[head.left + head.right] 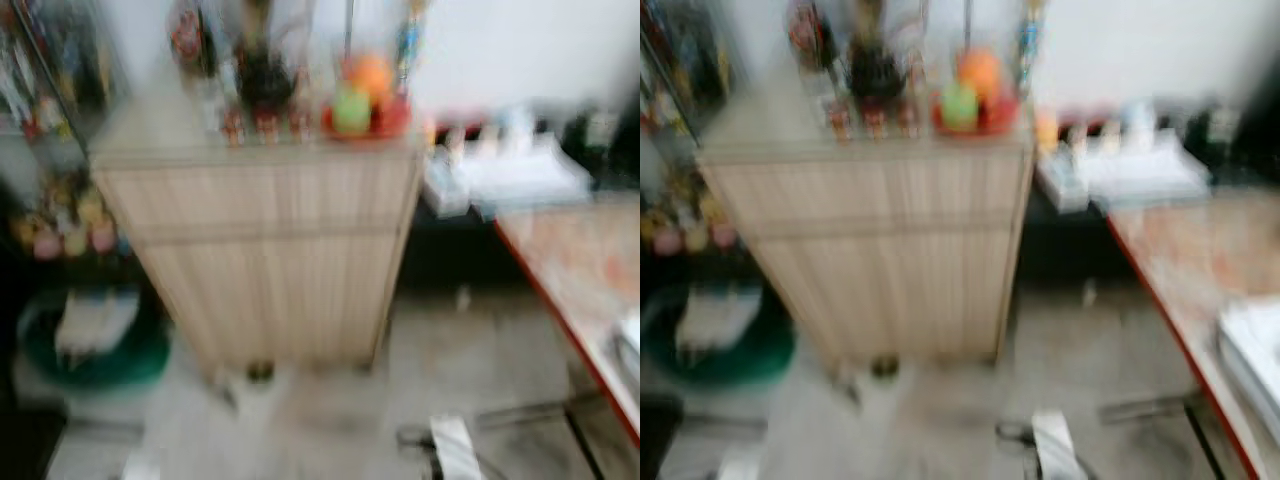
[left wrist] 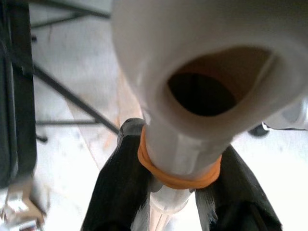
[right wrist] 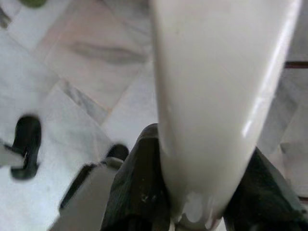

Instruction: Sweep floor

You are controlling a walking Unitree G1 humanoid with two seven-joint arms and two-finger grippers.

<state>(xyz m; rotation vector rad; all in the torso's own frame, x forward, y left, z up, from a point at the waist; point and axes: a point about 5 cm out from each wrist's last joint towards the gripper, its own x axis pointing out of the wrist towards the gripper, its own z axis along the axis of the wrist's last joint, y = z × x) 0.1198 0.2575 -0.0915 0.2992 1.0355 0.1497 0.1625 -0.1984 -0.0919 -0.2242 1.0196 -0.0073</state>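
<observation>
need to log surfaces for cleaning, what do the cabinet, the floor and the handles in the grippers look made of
Cabinet: pale wood or wood-look laminate, matte, with fine vertical grain lines; blur leaves it open.
Floor: polished marble-like stone tiles, grey veining and joints.
Handles: glossy white plastic tubes, the left one hollow at its end; the left gripper and right gripper clamp one each.

Count, head views blurred: one wooden cabinet [image 1: 265, 250]; one red-edged surface [image 1: 575, 270] at right; one green basin [image 1: 95, 350] on the floor. On the cabinet top: one red dish [image 1: 365, 120] with two fruits, one orange [image 1: 370, 75], one green [image 1: 350, 108]. Small items along the front edge: number unclear.
</observation>
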